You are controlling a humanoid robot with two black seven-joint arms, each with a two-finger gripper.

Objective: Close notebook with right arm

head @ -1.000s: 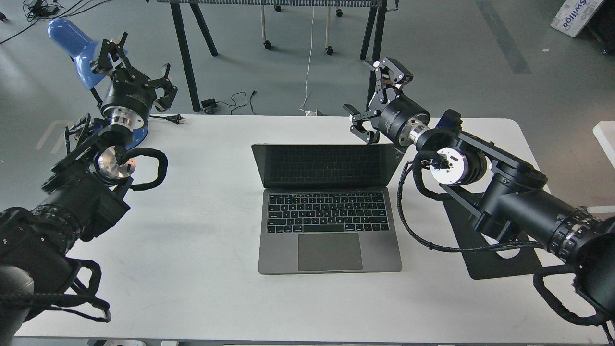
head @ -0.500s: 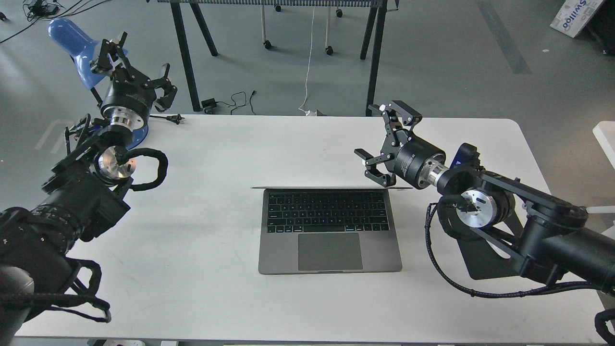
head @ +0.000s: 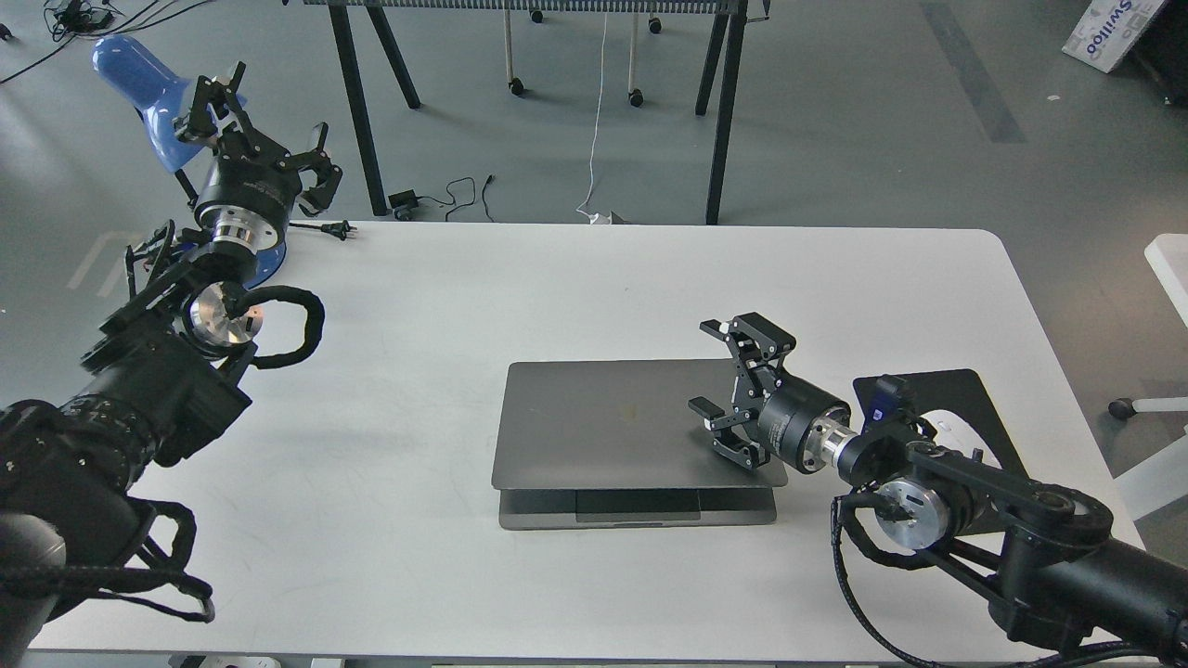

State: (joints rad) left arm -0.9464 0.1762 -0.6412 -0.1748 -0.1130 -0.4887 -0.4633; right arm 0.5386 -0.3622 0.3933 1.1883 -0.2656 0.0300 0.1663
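The space-grey notebook [head: 613, 427] lies in the middle of the white table [head: 594, 278]. Its lid is tipped far down over the base, with a strip of trackpad and front edge still showing below the lid's edge. My right gripper [head: 715, 371] is open, its fingers spread, and rests over the lid's right side near the right edge. A small blue tag [head: 880, 401] shows on the right arm's wrist. My left gripper [head: 264, 130] is open and empty, held up beyond the table's far left corner.
A flat black mouse pad [head: 965, 390] lies right of the notebook, partly behind my right arm. A blue lamp [head: 139, 74] stands at the far left behind my left gripper. Black table legs [head: 715, 111] and cables are on the floor beyond.
My right gripper has come down and toward me, bringing the notebook's lid from open through upright to almost flat on the base. The left arm has not moved.
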